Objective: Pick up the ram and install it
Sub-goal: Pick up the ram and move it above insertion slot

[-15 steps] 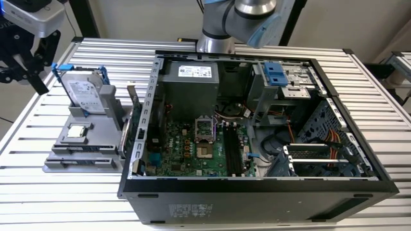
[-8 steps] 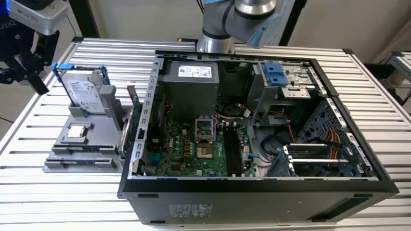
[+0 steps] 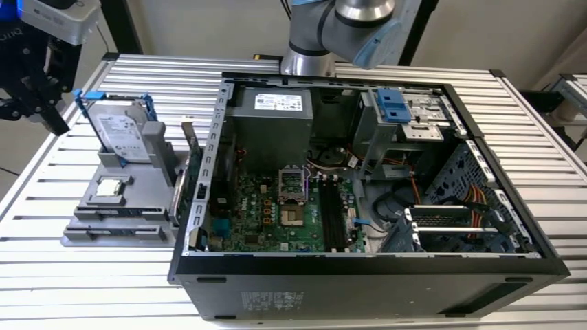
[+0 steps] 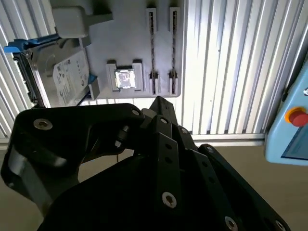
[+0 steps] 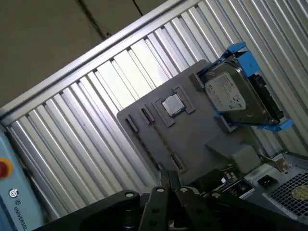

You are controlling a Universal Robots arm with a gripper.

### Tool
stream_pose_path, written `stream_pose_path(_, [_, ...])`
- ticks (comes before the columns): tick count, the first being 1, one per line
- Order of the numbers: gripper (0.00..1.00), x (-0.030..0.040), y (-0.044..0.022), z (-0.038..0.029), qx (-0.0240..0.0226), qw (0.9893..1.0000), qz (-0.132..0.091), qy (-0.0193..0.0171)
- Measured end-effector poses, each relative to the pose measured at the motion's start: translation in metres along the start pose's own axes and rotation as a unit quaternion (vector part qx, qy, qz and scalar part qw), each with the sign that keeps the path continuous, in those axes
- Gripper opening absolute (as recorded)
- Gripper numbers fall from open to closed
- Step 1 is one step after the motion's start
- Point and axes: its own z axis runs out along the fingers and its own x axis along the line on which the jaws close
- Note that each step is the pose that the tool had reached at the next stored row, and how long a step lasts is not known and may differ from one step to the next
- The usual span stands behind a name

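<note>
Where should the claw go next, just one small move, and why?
Probably ease down toward the grey tray, lining up over the thin ram that seems to stand edge-on in its slot. The claw hangs well above the tray, touching nothing.

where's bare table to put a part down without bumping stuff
Bare table slats between the grey fixture and the table's near edge, at the exterior view's left, are free. Crowded: the fixture, holding the hard drive and CPU chip, and the open computer case.

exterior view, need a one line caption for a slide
The tool hovers near the grey parts holder with its hard drive and CPU chip, beside the open computer case.
</note>
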Motion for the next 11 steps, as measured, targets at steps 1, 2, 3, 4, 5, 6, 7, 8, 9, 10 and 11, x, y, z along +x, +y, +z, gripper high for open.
stream_pose_path(1, [0.0,0.0,0.0,0.0,-0.0002,1.0,-0.007,0.0002])
stream_pose_path(2, [0.0,0.0,0.0,0.0,-0.0004,0.9999,-0.014,0.0005])
stream_pose_path(3, [0.0,0.0,0.0,0.0,-0.0006,0.9998,-0.02,0.0007])
stream_pose_path(4, [0.0,0.0,0.0,0.0,-0.0008,0.9996,-0.027,0.0008])
stream_pose_path(5, [0.0,0.0,0.0,0.0,-0.0011,0.9994,-0.034,0.0011])
stream_pose_path(6, [0.0,0.0,0.0,0.0,-0.0013,0.9991,-0.042,0.0014])
stream_pose_path(7, [0.0,0.0,0.0,0.0001,-0.0015,0.9988,-0.05,0.0016])
stream_pose_path(8, [0.0,0.0,0.0,0.0,-0.0017,0.9984,-0.057,0.0019])
stream_pose_path(9, [0.0,0.0,0.0,0.0,-0.0017,0.9979,-0.064,0.002])
stream_pose_path(10, [0.0,0.0,-0.0001,0.0,-0.0018,0.9974,-0.072,0.0021])
stream_pose_path(11, [0.0,0.0,-0.0001,0.0,-0.0019,0.9969,-0.079,0.0022])
